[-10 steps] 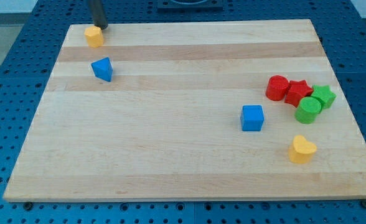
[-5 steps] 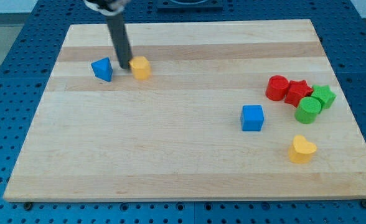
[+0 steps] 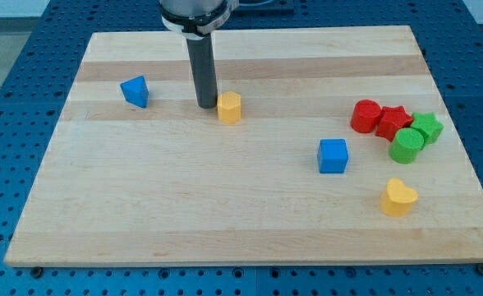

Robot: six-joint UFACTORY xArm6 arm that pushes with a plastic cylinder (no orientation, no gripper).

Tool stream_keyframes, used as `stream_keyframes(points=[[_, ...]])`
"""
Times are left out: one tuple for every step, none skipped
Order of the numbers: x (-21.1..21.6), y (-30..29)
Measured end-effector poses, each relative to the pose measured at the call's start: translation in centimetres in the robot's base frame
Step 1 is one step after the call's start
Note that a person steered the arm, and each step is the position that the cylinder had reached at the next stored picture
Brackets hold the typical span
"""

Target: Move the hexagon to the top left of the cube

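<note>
The yellow hexagon [image 3: 230,107] lies on the wooden board, a little left of the middle and toward the view's top. My tip [image 3: 206,106] touches the board just to the hexagon's left, right against it. The blue cube [image 3: 333,155] sits right of centre, lower and well to the right of the hexagon.
A blue triangular block [image 3: 135,91] lies at the upper left. At the right edge a red cylinder [image 3: 365,116], a red star [image 3: 393,122], a green star [image 3: 427,127] and a green cylinder [image 3: 407,145] cluster together. A yellow heart [image 3: 398,197] lies below them.
My tip has pushed the yellow hexagon from the board's top left corner, past the blue triangular block, rightward and down toward the middle. The other blocks have not moved.
</note>
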State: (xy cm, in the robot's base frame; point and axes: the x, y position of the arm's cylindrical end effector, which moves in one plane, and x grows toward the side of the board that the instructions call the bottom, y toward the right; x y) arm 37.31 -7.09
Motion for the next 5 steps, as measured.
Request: stream_keyframes(points=[[0.8,1.9],[3.9,5.5],[4.7,6.8],[5.4,8.0],[7.5,11.0]])
